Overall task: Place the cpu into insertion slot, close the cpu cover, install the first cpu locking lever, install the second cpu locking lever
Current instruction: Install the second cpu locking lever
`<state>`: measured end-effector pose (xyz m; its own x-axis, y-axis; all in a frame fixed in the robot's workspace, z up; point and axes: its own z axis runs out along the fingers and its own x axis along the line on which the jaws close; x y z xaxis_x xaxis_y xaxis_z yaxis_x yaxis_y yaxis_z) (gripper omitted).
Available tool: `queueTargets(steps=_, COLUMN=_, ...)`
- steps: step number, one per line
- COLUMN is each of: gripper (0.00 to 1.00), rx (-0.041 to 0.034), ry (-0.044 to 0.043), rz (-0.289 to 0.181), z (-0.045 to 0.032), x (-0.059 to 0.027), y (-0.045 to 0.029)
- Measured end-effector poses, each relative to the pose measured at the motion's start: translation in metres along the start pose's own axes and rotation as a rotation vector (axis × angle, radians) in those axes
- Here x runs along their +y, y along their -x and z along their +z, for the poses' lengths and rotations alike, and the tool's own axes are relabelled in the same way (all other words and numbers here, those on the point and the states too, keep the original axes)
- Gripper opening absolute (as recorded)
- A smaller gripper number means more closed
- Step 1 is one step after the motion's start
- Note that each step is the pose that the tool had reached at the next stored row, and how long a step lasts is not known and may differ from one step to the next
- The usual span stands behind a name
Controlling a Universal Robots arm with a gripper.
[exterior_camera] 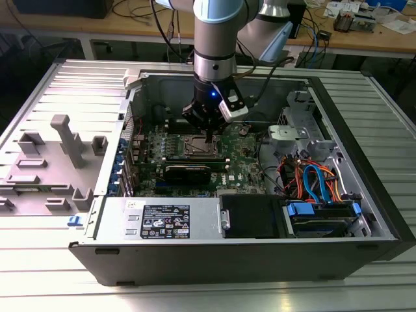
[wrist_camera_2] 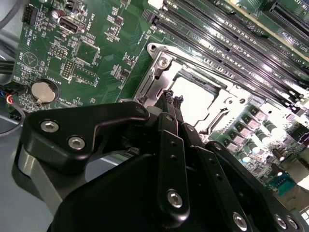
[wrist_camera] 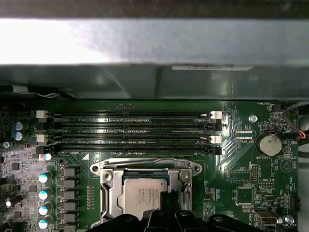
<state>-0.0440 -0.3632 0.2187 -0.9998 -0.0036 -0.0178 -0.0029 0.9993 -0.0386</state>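
Inside the open computer case (exterior_camera: pixel 364 195), lying on its side on a ribbed metal table (exterior_camera: pixel 39 260), the green motherboard (exterior_camera: pixel 247 159) is seen from the exterior view with the arm's gripper (exterior_camera: pixel 208 133) lowered straight onto its middle. Directly beneath the gripper the insertion slot (exterior_camera: pixel 198 146) is found, roughly at the centre of the board, with the power supply (exterior_camera: pixel 162 221) at six o'clock from it and a bundle of orange and blue cables (exterior_camera: pixel 312 182) at about four o'clock. In the first wrist view, the cpu (wrist_camera: pixel 145 195) is seen seated flat in the insertion slot (wrist_camera: pixel 112 191), and the cpu cover (wrist_camera: pixel 145 167) is laid down around it as a silvery frame, the chip's grey top showing through the window. Four long black memory slots (wrist_camera: pixel 135 133) are run side by side just beyond the socket, and a round coin battery (wrist_camera: pixel 269 143) is set well apart from it. The fingertips (wrist_camera: pixel 169 198) are brought together to a narrow point, resting over the edge of the chip. In the second wrist view the jaws are likewise seen closed, their tip (wrist_camera_2: pixel 173 104) at the cover's frame (wrist_camera_2: pixel 161 72), with nothing gripped between them.
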Motion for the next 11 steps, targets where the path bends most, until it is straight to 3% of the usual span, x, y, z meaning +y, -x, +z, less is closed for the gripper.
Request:
queueTargets(steps=2, gripper=0.11, rx=0.0001, ry=-0.0078, rz=0.000, z=-0.0035, x=-0.0002, y=0.0002)
queueTargets(steps=5, gripper=0.11, rx=0.0001, ry=-0.0120, rz=0.000, z=-0.0089, x=-0.0004, y=0.0002)
queueTargets(steps=11, gripper=0.11, rx=0.0002, ry=-0.0131, rz=0.000, z=-0.0107, x=-0.0057, y=0.0004)
